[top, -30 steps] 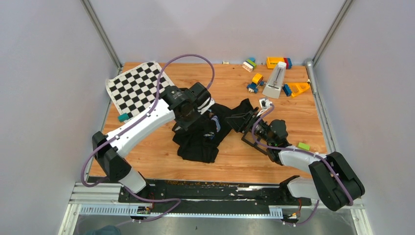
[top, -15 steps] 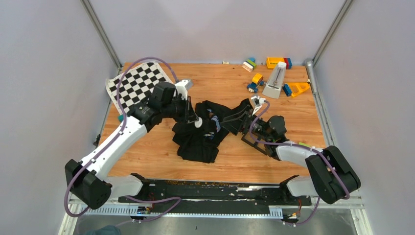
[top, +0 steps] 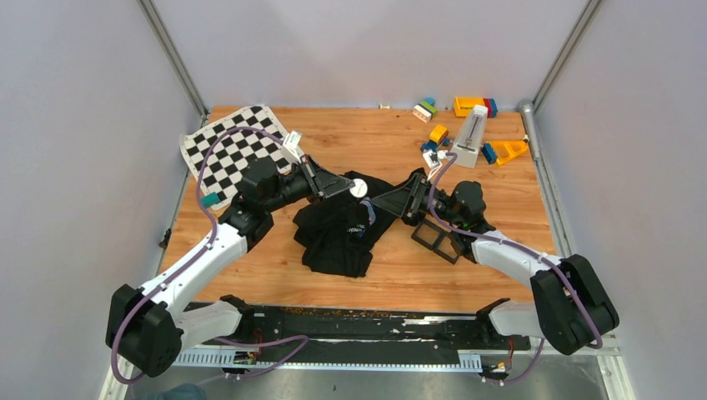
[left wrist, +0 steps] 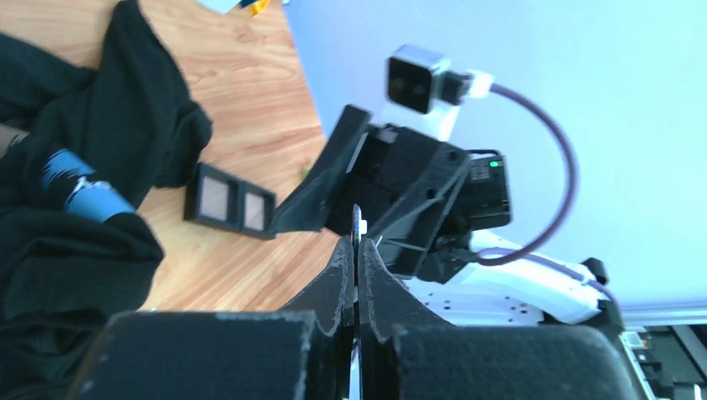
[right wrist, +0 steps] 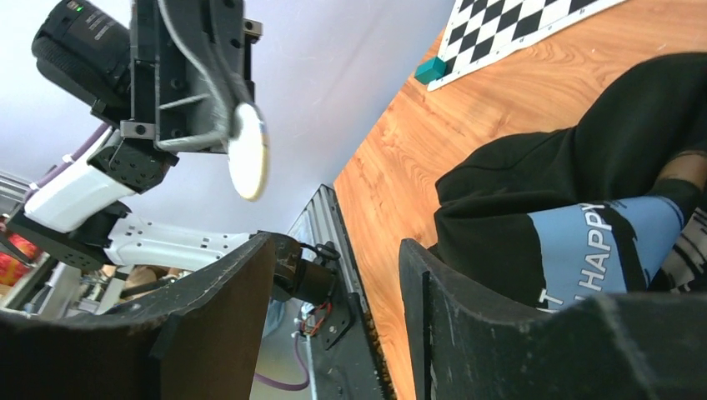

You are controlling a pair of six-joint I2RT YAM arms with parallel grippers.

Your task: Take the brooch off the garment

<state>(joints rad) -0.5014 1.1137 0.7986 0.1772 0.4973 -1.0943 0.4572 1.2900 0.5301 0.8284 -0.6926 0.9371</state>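
My left gripper (left wrist: 356,247) is pinched tight on the brooch (right wrist: 248,152), the white disc edge-on between the fingers. It hangs in the air at the upper left of the right wrist view, with no cloth trailing from it that I can see. From overhead it shows just above centre, over the top edge of the garment (top: 338,237), which lies crumpled mid-frame on the desk (top: 392,150). My right gripper (right wrist: 333,243) has its jaws apart, nothing between them, by the shirt's right side. I'd call the removal as good as done; what's next, I reckon, is taking hold of the brooch with my right gripper.
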